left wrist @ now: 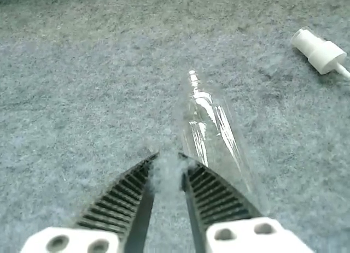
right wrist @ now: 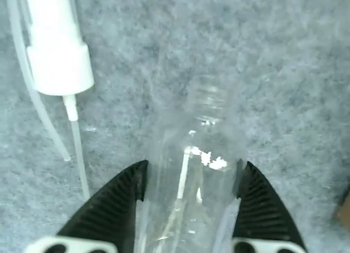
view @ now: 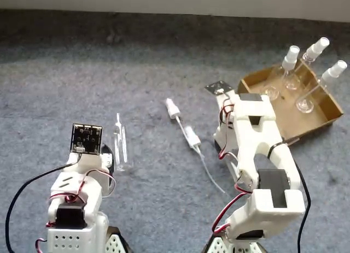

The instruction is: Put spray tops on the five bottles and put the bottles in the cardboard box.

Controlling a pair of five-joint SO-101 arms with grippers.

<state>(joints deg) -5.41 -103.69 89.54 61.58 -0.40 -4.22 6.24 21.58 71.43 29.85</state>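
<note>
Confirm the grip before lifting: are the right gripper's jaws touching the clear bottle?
Touching. The right wrist view shows the bottle between the jaws of the right gripper, both pressed against its sides.

The high camera hangs over the table (view: 60, 72) and looks steeply down from behind both arms, whose bases sit at the lower edge of its frame. The cardboard box (view: 324, 121) lies at the upper right. From well back it takes in the whole worktop.

The left wrist camera rides just behind the left gripper (left wrist: 168, 157) and faces along its fingers at the table, close in. The lying bottle (left wrist: 210, 127) and upper spray top (left wrist: 319, 49) it sees also sit left of centre in the high view.

The right wrist camera is nearer still, peering past the right gripper (right wrist: 191, 168) at the held bottle (right wrist: 210, 100). Beside that is the lower spray top (right wrist: 57, 45), which the high view has at centre.
</note>
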